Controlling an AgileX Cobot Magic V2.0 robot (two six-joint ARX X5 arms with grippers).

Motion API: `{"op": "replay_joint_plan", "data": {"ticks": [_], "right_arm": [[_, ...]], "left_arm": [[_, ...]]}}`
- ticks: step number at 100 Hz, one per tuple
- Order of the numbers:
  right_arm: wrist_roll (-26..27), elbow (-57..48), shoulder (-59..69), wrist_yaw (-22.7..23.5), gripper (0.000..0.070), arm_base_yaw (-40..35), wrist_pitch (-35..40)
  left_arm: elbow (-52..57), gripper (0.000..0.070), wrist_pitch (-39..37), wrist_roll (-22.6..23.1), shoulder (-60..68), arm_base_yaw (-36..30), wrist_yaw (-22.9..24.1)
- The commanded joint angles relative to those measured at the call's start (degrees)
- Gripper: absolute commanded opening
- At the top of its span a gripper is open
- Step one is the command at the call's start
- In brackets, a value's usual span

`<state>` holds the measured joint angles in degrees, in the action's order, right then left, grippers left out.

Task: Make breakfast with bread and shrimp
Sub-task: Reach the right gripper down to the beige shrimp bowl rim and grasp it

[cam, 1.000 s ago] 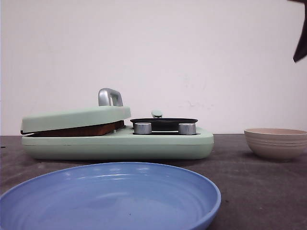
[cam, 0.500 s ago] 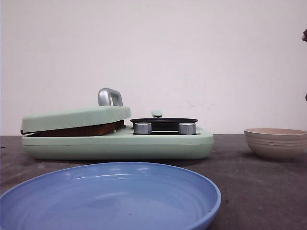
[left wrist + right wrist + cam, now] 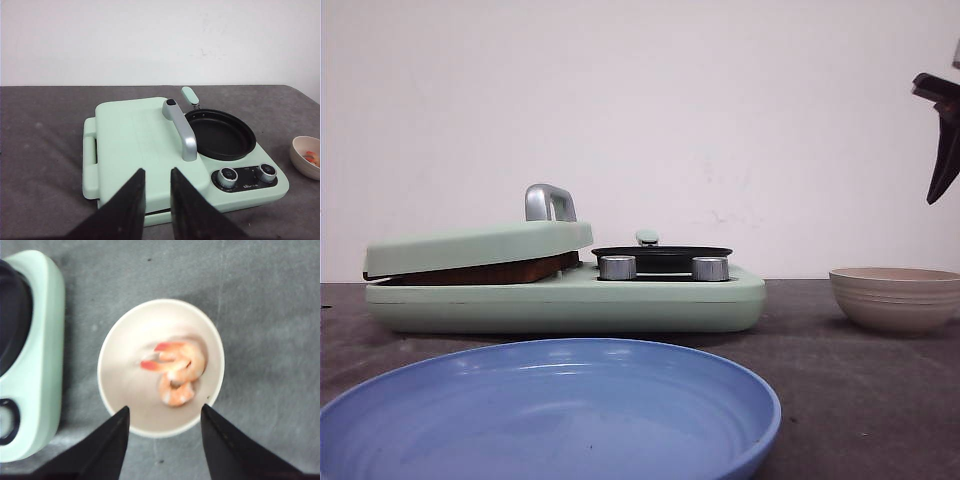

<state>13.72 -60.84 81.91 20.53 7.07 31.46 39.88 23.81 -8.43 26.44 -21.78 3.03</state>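
The bread is under the nearly shut lid (image 3: 480, 245) of the mint-green breakfast maker (image 3: 570, 305); only a brown strip of crust (image 3: 480, 272) shows in the gap. Pink shrimp (image 3: 177, 370) lie in a beige bowl (image 3: 125, 385) on the right (image 3: 895, 298). My right gripper (image 3: 165, 412) hangs open and empty straight above that bowl, and shows at the far right edge of the front view (image 3: 942, 150). My left gripper (image 3: 158, 172) is empty, its jaws a narrow gap apart, held above and in front of the lid (image 3: 135, 135).
A large blue plate (image 3: 550, 410) lies at the front. The maker's black round pan (image 3: 222, 132) sits beside the silver lid handle (image 3: 181, 127), with two knobs (image 3: 227, 176) in front. The bowl of shrimp also shows at the left wrist view's edge (image 3: 306, 167).
My right gripper slid almost out of the front view at the right edge, then came back in lower down, above the bowl. Nothing else has moved.
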Motion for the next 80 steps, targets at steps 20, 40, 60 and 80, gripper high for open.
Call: {"op": "replay_joint_plan", "data": {"ticks": [20,40,60,80], "right_arm": [[-4.2,-6.4,6.6,-1.6,0.0277,0.3,3.4],[-5.2,-6.5,9.4,-2.3,0.0277,0.6,3.6],[-5.6,-6.5,11.8,-3.7,0.0276,0.6,3.2],[-6.1,-6.5,15.2,-4.1,0.0276,0.6,2.0]], "left_arm": [[0.1,0.0017,-0.7,0.7,0.0,-0.1,0.0],[0.1,0.0017,-0.7,0.7,0.0,-0.1,0.0],[0.1,0.0017,-0.7,0.7,0.0,-0.1,0.1],[0.1,0.0017,-0.7,0.7,0.0,-0.1,0.1]]}}
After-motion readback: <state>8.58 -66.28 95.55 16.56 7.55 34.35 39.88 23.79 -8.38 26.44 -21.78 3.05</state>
